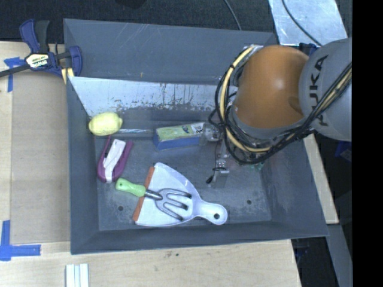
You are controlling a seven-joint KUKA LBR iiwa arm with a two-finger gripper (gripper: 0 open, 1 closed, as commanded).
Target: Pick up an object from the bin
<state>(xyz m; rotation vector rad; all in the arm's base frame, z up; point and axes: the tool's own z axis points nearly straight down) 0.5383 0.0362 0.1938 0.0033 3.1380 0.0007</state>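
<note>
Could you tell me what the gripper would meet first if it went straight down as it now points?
Probably the bare bin floor: the gripper points down at an open patch just right of the white spatula, though depth is hard to judge.

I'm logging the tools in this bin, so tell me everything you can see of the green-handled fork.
The green-handled fork is a small hand tool with a light green, plastic-looking handle, a thin shiny metal neck and metal tines. It lies flat near the front of the bin, handle toward the left and tines toward the right. It rests across the white spatula with an orange edge, and its handle sticks out past the spatula's left side. The gripper is off to its right, not touching it.
</note>
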